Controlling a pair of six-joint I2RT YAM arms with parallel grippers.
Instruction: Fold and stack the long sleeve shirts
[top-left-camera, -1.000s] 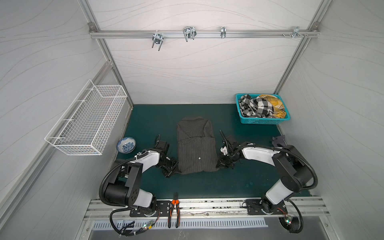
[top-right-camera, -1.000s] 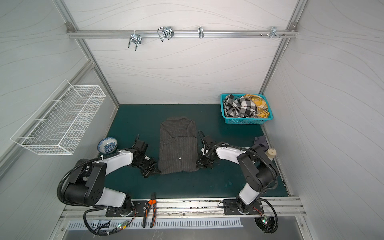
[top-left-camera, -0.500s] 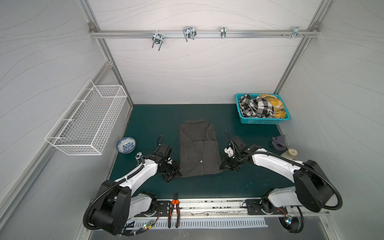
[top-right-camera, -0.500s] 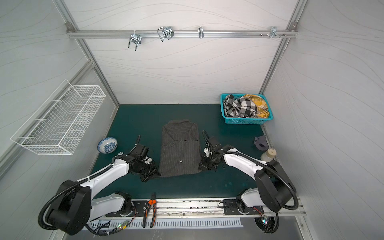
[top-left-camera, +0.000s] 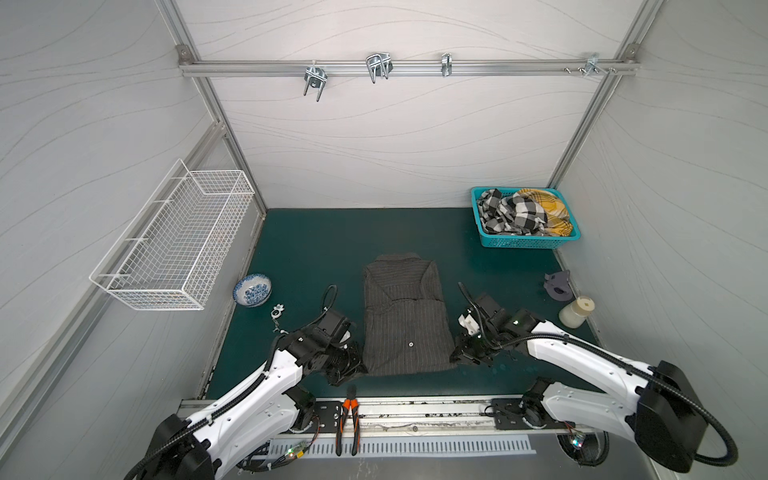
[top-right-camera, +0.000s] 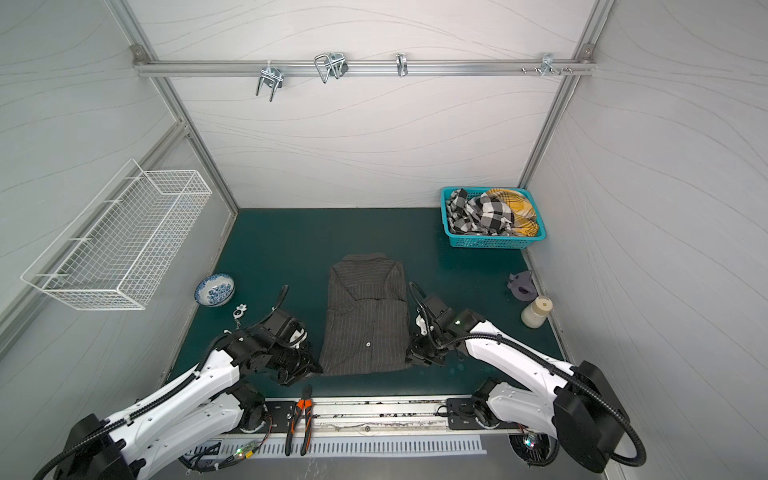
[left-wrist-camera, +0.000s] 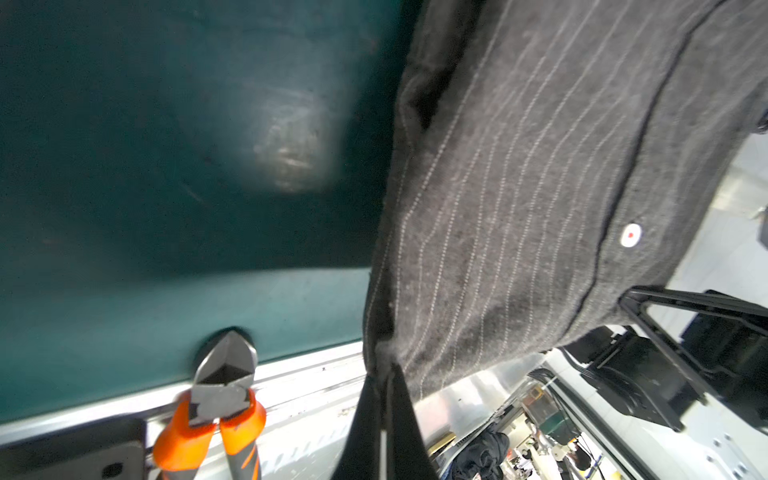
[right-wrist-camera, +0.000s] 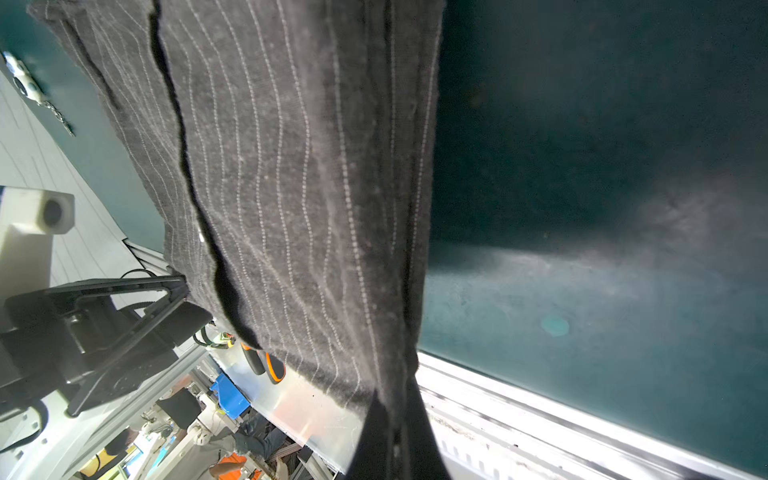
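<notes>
The long sleeve shirt (top-left-camera: 405, 316) lies in the middle of the bench (top-left-camera: 316, 249), sides folded in, collar far. Left fingers (left-wrist-camera: 361, 432) and right fingers (right-wrist-camera: 424, 440) each pinch a near hem corner — closed on cloth. The hem-to-collar fold is in hand; next, likely, both corners lift and travel evenly.

- Left gripper (left-wrist-camera: 384, 384): jaws closed on a corner of the pinstriped shirt (left-wrist-camera: 519, 187).
- White button (left-wrist-camera: 631, 235): on the shirt face.
- Orange-handled cutters (left-wrist-camera: 216, 395): tips on the green mat (left-wrist-camera: 166, 187) edge.
</notes>
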